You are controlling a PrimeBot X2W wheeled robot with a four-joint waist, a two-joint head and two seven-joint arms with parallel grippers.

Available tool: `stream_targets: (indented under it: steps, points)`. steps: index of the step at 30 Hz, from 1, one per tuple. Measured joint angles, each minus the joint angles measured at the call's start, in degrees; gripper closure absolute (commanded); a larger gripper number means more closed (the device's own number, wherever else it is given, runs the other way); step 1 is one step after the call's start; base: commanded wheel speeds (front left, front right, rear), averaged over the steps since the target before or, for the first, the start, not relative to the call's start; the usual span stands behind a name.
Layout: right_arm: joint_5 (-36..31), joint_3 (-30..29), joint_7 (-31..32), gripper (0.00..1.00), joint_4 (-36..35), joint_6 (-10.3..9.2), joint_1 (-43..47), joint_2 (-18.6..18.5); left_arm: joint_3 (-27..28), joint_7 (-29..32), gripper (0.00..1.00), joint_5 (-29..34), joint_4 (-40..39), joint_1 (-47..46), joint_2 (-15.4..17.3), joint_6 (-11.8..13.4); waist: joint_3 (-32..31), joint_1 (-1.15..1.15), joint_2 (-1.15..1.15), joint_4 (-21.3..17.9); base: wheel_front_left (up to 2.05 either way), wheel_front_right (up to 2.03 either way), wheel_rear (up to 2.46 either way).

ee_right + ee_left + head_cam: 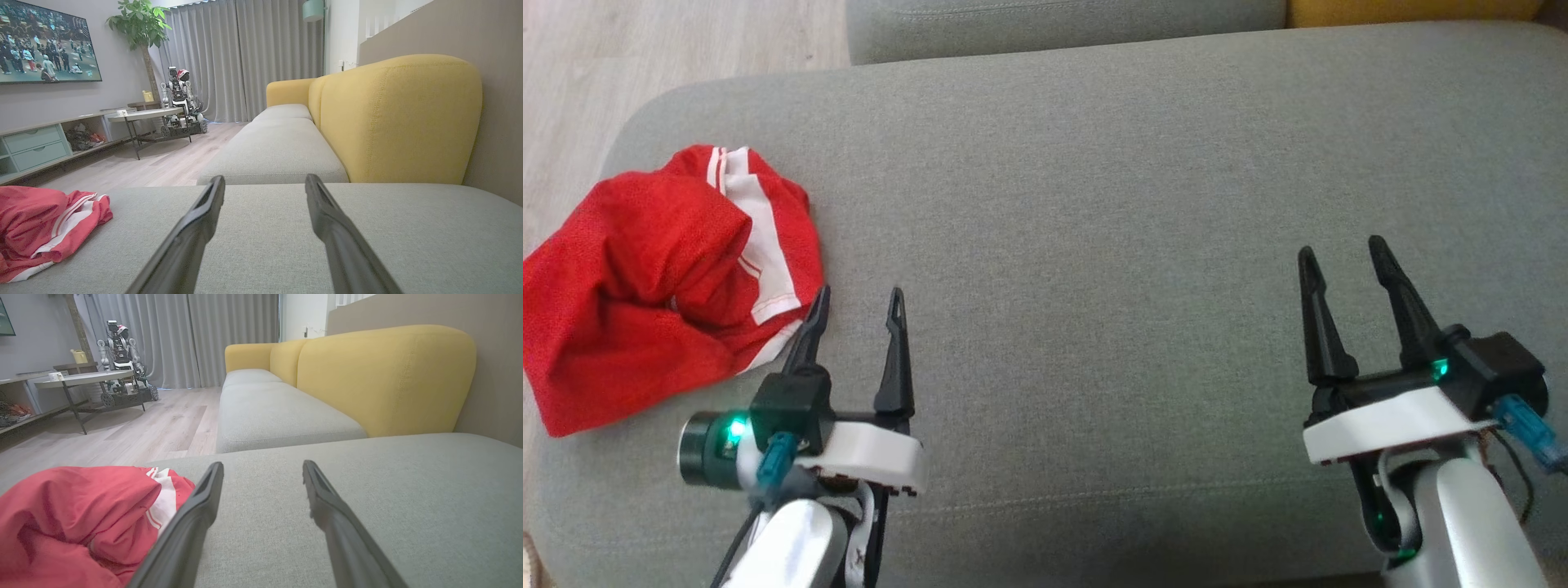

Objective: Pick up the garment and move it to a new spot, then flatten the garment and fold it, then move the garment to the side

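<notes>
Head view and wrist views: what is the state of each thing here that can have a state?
Garment: crumpled, unfolded, not held, lying on the cushion.
Left claw: open, empty, beside the garment.
Right claw: open, empty.
TV: on.
Drawers: shut.
Curtains: drawn.

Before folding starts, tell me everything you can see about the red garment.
The red garment is mesh-looking fabric with white stripes and hem trim, crumpled in a loose heap. It lies on the left end of the grey cushion. The open left gripper sits beside its hem, not holding it; contact is unclear.
</notes>
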Motion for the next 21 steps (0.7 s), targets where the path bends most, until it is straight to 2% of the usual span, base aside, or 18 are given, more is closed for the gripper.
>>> stream_targets:
  steps: [3, 7, 15, 21]
  points:
    - [0.0, -0.5, -0.4, 0.00, 0.4, 0.00, 0.0, 0.0, 0.7, -0.5, 0.00, 0.2, -0.4, 0.0, -0.5, -0.1, 0.0, 0.00, 0.00, -0.1, 0.00, 0.00, 0.00]
    - [1.4, -1.5, -1.0, 0.00, 2.5, 0.00, 0.0, 0.0, 3.3, -1.2, 0.00, 0.2, -0.3, 0.5, -2.3, -2.4, -0.1, 0.00, 0.00, -0.1, 0.00, 0.00, 0.00]
    - [3.0, -1.1, -2.5, 0.00, 7.2, 0.00, -0.1, 0.0, 9.7, -2.5, 0.00, 1.8, 3.5, 3.5, -7.0, -9.9, -0.5, 0.00, 0.00, -0.3, 0.00, 0.00, 0.00]
    - [2.3, -0.4, -2.8, 0.00, 7.7, 0.00, -1.4, 0.0, 14.2, -2.5, 0.00, 3.4, 4.6, 3.8, -9.1, -13.9, -0.7, 0.00, 0.00, -0.3, 0.00, 0.00, 0.00]
